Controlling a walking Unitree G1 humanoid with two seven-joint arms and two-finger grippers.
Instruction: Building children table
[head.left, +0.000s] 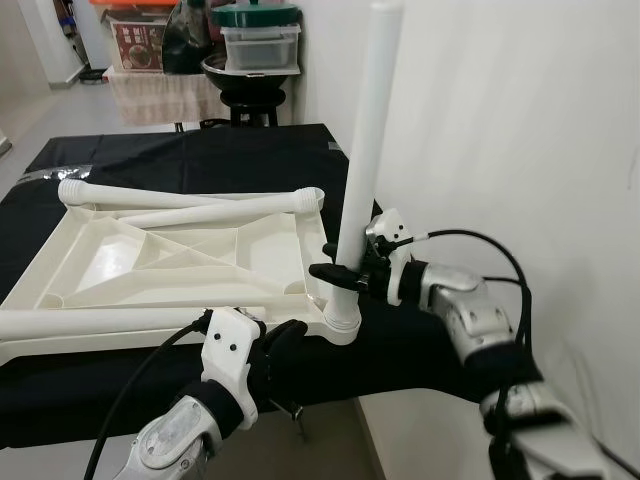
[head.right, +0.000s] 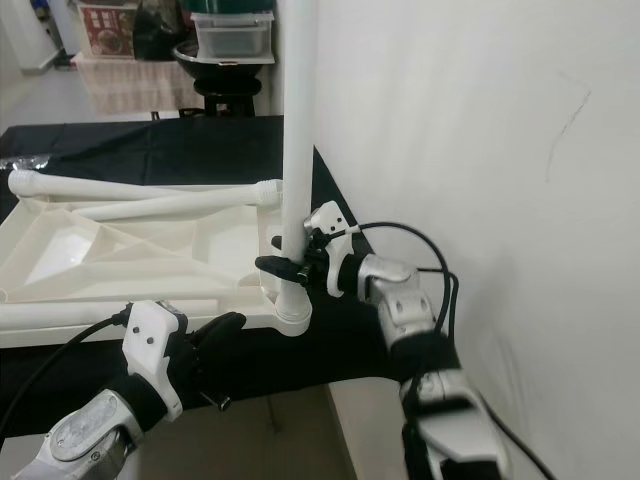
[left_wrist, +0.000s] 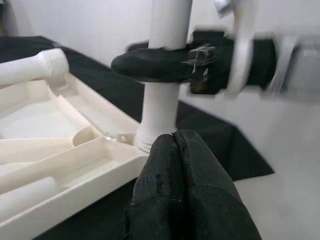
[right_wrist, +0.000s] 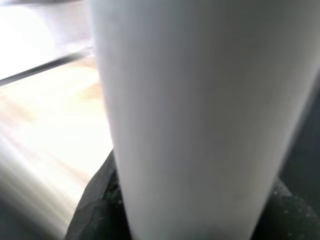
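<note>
Three white legs (head.left: 190, 207) lay loose on the upturned white tabletop (head.left: 160, 262), two crossing its far half and one along its near edge, while a fourth leg (head.left: 365, 160) stood upright in the corner socket at the tabletop's 4 o'clock corner. The tabletop rested underside up on a black-covered table (head.left: 200, 150), its ribs forming a diagonal cross.

The right gripper (head.left: 335, 273) reached in from 3 o'clock and had its black fingers (left_wrist: 150, 64) clamped around the standing leg low down, just above the threaded collar where it met the socket. In the right wrist view the leg (right_wrist: 200, 115) stood hard against the lens with dark finger material at either side of its base.

The left gripper (left_wrist: 182, 165) sat at 6 o'clock of the tabletop, its two fingers pressed together with nothing between them, tips just beside the near corner rim below the standing leg; whether they touched the rim could not be told.

Beyond the table at 12 o'clock stood a black stool (head.left: 250, 95) carrying stacked plastic containers (head.left: 260, 42), and a white wall (head.left: 520, 130) ran along the right.
</note>
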